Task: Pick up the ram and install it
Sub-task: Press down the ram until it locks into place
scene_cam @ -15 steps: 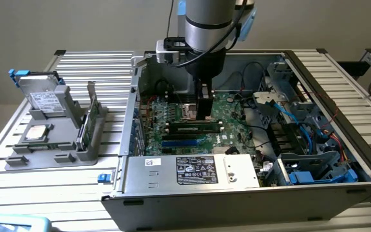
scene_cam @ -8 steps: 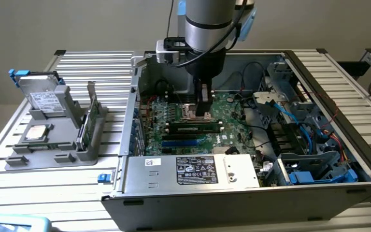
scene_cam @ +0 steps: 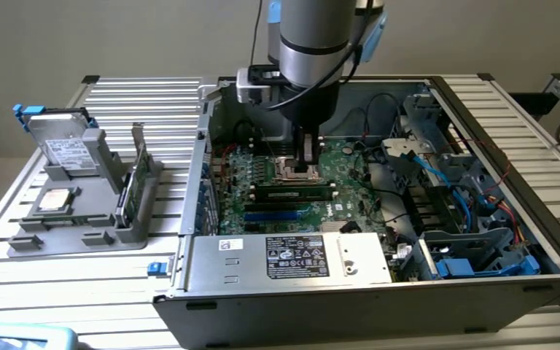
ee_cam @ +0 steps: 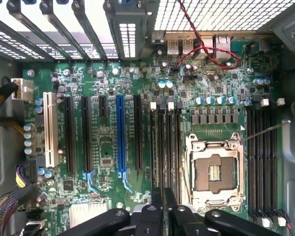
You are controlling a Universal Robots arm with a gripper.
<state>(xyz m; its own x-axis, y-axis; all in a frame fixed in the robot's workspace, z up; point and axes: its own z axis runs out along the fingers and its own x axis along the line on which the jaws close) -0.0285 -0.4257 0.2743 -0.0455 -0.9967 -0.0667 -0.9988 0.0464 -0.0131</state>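
The ram (scene_cam: 294, 195), a narrow green stick with black chips, lies along a black slot on the motherboard (scene_cam: 343, 164) inside the open computer case. My gripper (scene_cam: 308, 173) hangs straight down just above it, beside the CPU socket (scene_cam: 294, 172). In the wrist view the two black fingers (ee_cam: 157, 204) stand close together over a dark memory slot (ee_cam: 163, 147), with the silver CPU socket (ee_cam: 215, 169) beside them. Nothing shows held between the fingers. I cannot tell whether they touch the ram.
Case walls (scene_cam: 197, 182) surround the board, with a power supply box (scene_cam: 290, 255) in front and blue cables (scene_cam: 455, 182) toward the exterior view's right. A grey tray (scene_cam: 76, 219) outside the case holds a hard drive (scene_cam: 66, 142), a CPU chip (scene_cam: 56, 197) and an upright green card (scene_cam: 134, 182).
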